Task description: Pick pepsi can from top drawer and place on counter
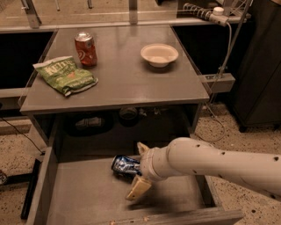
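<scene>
The pepsi can lies on its side on the bare grey bottom of the open top drawer, near the middle. My gripper is down in the drawer at the can's right end. It is open, with one cream finger behind the can and the other in front of it, so the can's end sits between them. I cannot tell whether they touch it. The white arm reaches in from the right. The counter is the grey tabletop above the drawer.
On the counter stand an orange-red soda can at the back left, a green chip bag at the left and a white bowl at the back right. A dark shelf space lies under the counter. A power strip and cable hang at the right.
</scene>
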`<state>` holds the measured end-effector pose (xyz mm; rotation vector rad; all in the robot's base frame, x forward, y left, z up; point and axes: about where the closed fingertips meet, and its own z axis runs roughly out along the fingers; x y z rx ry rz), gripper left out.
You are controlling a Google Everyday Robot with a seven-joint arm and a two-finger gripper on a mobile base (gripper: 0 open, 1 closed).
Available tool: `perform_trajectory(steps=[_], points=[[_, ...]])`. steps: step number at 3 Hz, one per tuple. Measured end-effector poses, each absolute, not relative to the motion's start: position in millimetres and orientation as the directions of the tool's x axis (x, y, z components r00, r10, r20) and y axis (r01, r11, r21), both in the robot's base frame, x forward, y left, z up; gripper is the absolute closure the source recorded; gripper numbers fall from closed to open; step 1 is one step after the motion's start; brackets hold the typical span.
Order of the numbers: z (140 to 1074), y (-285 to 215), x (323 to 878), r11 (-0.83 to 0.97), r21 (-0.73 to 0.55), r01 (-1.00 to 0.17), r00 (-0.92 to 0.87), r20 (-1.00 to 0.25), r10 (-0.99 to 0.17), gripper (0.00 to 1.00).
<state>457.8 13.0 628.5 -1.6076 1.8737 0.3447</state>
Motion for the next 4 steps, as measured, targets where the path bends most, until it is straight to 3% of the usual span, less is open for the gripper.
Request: perform_trajectory(steps=[1, 4], points=[[630.1, 14.8, 461.6, 0.226, -0.213, -0.951, -0.048, -0.619, -0.784, 0.19], [630.1, 14.9, 461.5, 0.226, -0.213, -0.951, -0.048, -0.619, -0.784, 0.88]])
